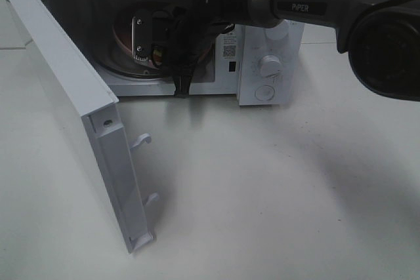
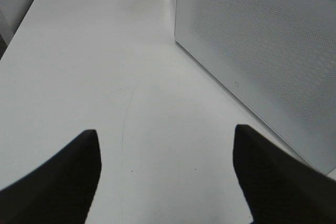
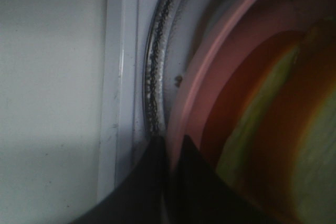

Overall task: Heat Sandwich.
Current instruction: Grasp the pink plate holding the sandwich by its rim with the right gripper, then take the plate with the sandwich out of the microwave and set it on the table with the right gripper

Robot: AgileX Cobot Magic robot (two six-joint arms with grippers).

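Observation:
The white microwave (image 1: 269,63) stands at the back of the table with its door (image 1: 65,96) swung wide open to the left. Inside, the round pink plate (image 1: 125,37) rests on the turntable, mostly hidden by my right arm. My right gripper (image 1: 157,44) reaches into the cavity. In the right wrist view its dark fingers (image 3: 152,182) pinch the rim of the pink plate (image 3: 210,77), and the sandwich (image 3: 262,129) shows blurred green, yellow and red on it. My left gripper (image 2: 165,135) is open over bare table beside the microwave's open door.
The glass turntable rim (image 3: 157,66) runs just outside the plate edge. The open door (image 1: 125,181) juts toward the front left with two latch hooks. The control knobs (image 1: 270,65) sit on the microwave's right panel. White tabletop (image 1: 275,195) lies in front.

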